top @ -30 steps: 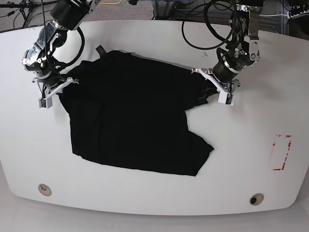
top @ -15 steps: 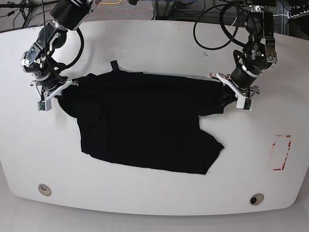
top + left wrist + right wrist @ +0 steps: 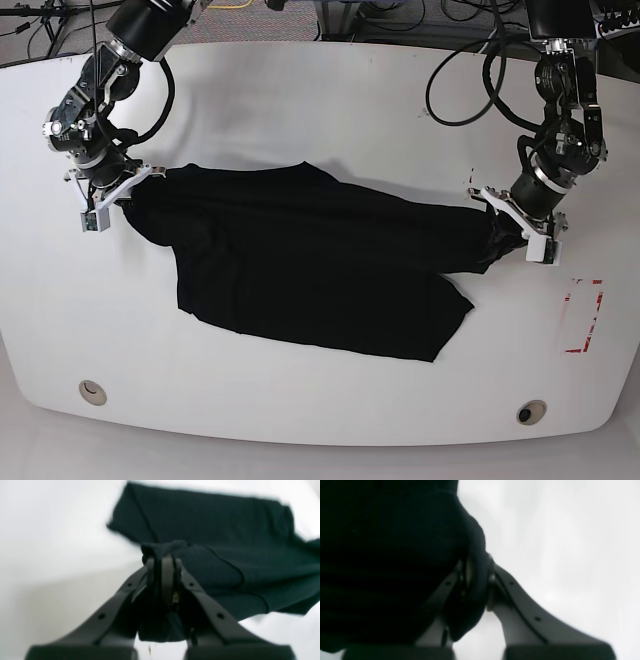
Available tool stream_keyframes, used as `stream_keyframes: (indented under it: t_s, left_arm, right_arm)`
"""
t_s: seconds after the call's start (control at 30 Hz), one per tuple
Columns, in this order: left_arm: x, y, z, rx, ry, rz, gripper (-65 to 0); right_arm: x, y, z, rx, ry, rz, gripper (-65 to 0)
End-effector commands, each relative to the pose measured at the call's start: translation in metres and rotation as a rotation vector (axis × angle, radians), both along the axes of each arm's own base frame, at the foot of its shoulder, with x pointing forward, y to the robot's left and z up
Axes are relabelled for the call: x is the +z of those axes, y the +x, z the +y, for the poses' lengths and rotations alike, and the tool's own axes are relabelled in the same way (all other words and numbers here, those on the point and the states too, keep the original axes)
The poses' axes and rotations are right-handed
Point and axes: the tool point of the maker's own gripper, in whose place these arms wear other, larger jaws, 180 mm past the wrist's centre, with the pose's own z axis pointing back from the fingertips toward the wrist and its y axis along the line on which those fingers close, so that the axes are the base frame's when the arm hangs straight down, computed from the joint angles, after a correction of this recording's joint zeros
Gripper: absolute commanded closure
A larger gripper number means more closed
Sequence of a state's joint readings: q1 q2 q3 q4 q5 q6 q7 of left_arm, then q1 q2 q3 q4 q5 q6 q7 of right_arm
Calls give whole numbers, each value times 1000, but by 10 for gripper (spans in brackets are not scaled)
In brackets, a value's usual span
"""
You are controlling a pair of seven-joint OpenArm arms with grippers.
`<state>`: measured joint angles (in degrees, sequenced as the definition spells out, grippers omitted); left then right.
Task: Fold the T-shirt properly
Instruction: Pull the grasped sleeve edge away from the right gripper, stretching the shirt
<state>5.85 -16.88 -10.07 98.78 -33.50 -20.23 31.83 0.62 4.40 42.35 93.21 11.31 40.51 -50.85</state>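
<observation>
Across the middle of the white table [image 3: 320,90] lies the T-shirt [image 3: 310,265], black and rumpled, drawn out between the two arms. Its long axis runs side to side in the base view, dipping slightly toward that view's right, and a loose flap trails off toward the front edge. Which end is collar and which is hem I cannot tell from these views.

Both claws are pinched together on cloth: the right gripper [image 3: 128,183] holds one end at the base view's left, and the left gripper [image 3: 503,228] holds the other end, with fabric bunched between its jaws in the left wrist view [image 3: 163,555].

My judgement of the risk: the stretch looks uneven, so more pull could drag the thin pinch of cloth out of one claw, or haul the whole shirt sideways while the slack lower flap stays creased. Any fold laid over those wrinkles would come out crooked.
</observation>
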Motion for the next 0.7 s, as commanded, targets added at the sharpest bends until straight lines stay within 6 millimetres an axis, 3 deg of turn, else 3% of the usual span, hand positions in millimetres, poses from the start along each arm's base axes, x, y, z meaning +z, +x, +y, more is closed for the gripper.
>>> stream_keyframes:
  t_s: [0.0,0.07,0.33,0.67]
  left_arm:
    - [16,11,13,35,17,-42,0]
    - [28,25,21,50,27,-56,0]
    - [37,36,29,58,57,-45,0]
    - [13,21,43,56,107,60,0]
  right_arm:
    - [19,8,-13,-14,-50,-48,0]
    - [22,6,-12,-9,-61,-48,0]
    - [29,5,-10,3,-85,-56,0]
    - [13,-6,-10,-1,-70,5,-4]
